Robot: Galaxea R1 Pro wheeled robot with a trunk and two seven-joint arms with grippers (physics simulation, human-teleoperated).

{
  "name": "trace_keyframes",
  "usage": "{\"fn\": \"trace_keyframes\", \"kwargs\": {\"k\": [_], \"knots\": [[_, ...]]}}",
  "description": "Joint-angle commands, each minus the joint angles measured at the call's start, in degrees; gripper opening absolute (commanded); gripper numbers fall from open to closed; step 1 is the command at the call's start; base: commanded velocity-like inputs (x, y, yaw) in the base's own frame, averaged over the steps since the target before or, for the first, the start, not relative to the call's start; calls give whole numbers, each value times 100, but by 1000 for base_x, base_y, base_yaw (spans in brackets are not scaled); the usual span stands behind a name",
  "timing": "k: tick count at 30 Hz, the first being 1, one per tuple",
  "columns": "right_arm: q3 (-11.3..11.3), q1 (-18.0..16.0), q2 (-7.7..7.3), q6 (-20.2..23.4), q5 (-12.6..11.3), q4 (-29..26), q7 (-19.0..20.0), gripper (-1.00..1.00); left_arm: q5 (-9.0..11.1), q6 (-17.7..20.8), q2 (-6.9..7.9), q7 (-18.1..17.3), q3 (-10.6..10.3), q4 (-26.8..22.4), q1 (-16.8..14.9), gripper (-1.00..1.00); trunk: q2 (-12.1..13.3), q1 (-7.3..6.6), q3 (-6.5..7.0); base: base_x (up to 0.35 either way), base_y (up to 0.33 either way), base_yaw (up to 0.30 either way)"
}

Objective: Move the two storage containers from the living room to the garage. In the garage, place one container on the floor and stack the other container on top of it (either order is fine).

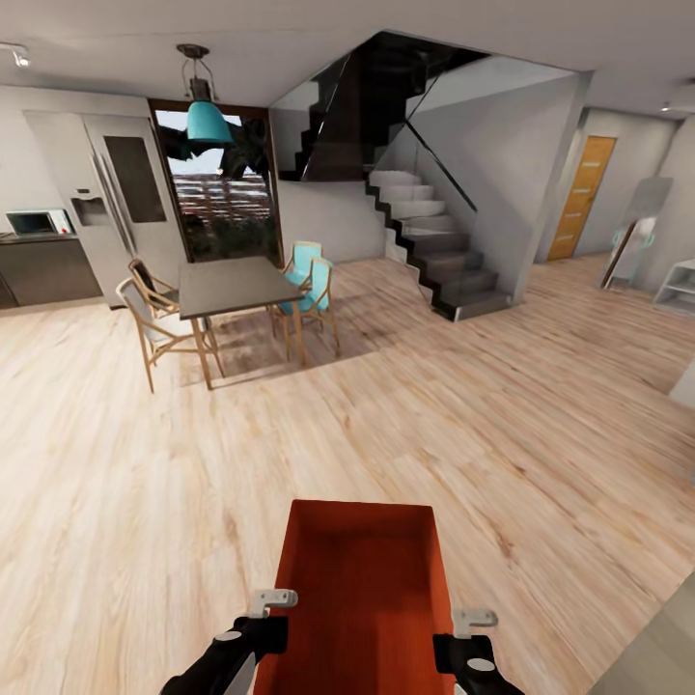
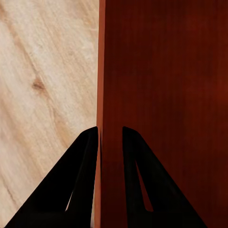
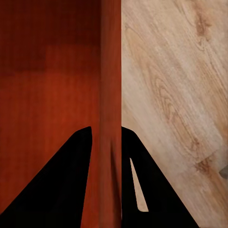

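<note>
One orange-red open-top storage container (image 1: 359,579) hangs in front of me above the light wood plank floor, held by its two long side walls. My left gripper (image 1: 263,625) is shut on the left wall (image 2: 100,95), one black finger (image 2: 80,175) on each side of it. My right gripper (image 1: 461,637) is shut on the right wall (image 3: 110,95) in the same way, its fingers (image 3: 71,180) straddling the rim. The container (image 2: 166,95) is empty inside (image 3: 47,95).
Ahead on the left stands a dark dining table (image 1: 235,285) with wooden chairs (image 1: 154,328). A grey staircase (image 1: 434,246) rises at the centre back. An orange wooden door (image 1: 581,196) shows down a passage at the right. A fridge (image 1: 116,203) and counter stand far left.
</note>
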Motion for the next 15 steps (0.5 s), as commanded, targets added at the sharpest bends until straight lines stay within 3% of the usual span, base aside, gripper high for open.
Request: {"fn": "trace_keyframes", "kwargs": {"k": [1,15], "knots": [[-54,-8,-50,-16,38,-9,-78,-100,-76,39,46,53,52,-9,-1,-100,-9,5,-9,323,0,0],[-54,-8,-50,-24,38,-9,-78,-100,-76,39,46,54,52,-9,-1,-100,-9,5,-9,323,0,0]]}}
